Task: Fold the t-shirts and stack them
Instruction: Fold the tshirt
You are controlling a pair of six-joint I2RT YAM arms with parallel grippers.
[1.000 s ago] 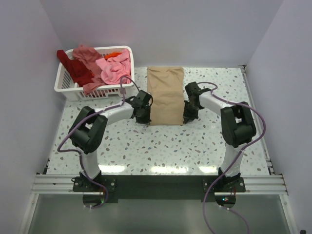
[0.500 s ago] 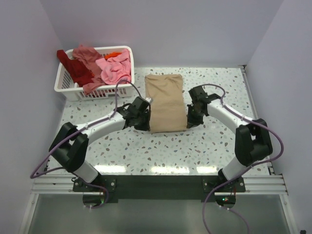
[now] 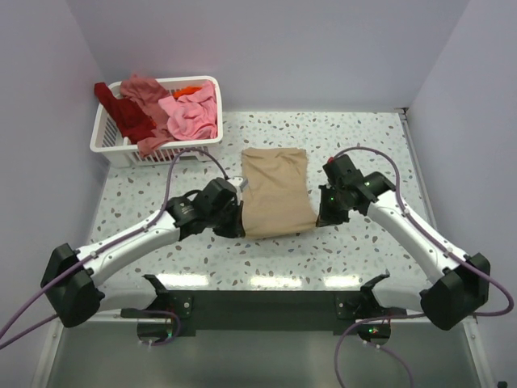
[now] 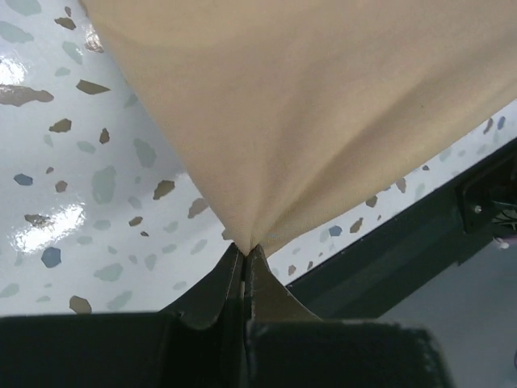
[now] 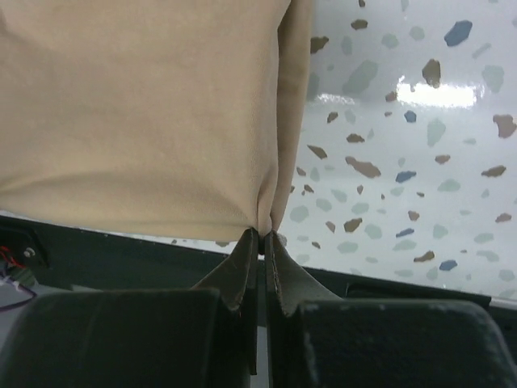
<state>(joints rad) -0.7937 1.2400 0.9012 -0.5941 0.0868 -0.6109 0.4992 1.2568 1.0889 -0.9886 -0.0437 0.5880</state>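
Observation:
A tan t-shirt, folded into a long panel, hangs stretched between my two grippers over the middle of the table. My left gripper is shut on its near left corner; in the left wrist view the cloth gathers into the closed tips. My right gripper is shut on the near right corner, where the tan cloth bunches into the tips. More t-shirts, pink, salmon and dark red, are heaped in the basket.
A white slatted basket stands at the back left of the speckled table. The dark front rail with both arm bases runs along the near edge. Walls close in on the left, back and right.
Both grippers have pulled the tan shirt toward the near edge, and both arms have risen higher. The shirt's near end now sits closer to the front.

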